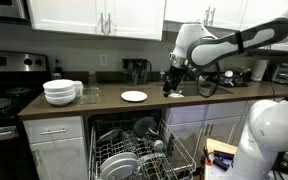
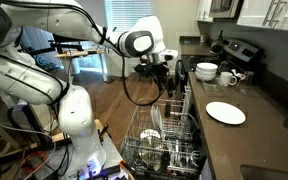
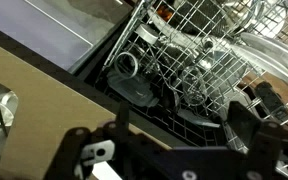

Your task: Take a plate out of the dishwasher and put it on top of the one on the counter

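We logged the pincer (image 1: 172, 84) spread and empty; the plates (image 1: 120, 164) stood on edge in the rack (image 1: 144, 150) below it.

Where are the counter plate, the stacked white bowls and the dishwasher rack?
counter plate (image 1: 134, 96): exterior view, centre of its face.
stacked white bowls (image 1: 60, 90): exterior view, side of the top bowl.
dishwasher rack (image 2: 134, 130): exterior view, wire side wall.
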Robot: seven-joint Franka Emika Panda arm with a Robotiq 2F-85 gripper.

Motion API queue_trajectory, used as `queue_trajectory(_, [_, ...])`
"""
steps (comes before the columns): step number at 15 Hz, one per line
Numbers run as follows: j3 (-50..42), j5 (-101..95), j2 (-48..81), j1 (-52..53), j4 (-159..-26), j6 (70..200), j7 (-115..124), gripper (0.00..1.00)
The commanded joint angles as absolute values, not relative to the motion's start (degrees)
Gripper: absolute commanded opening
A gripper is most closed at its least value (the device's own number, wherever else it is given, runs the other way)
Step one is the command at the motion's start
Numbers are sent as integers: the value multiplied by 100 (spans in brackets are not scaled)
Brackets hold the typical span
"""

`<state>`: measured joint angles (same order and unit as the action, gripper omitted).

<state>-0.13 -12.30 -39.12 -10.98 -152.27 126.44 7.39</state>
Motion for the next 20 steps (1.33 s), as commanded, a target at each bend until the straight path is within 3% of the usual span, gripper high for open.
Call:
queue_trajectory(1, [-42, -1249, -3912, -1067, -15212, 12621, 752, 100])
queue_trajectory(5, [56, -1167, -3522, -871, -14917, 12414, 636, 100])
queue_trajectory(20, [502, -1380, 504, 495, -11986, 11355, -943, 100])
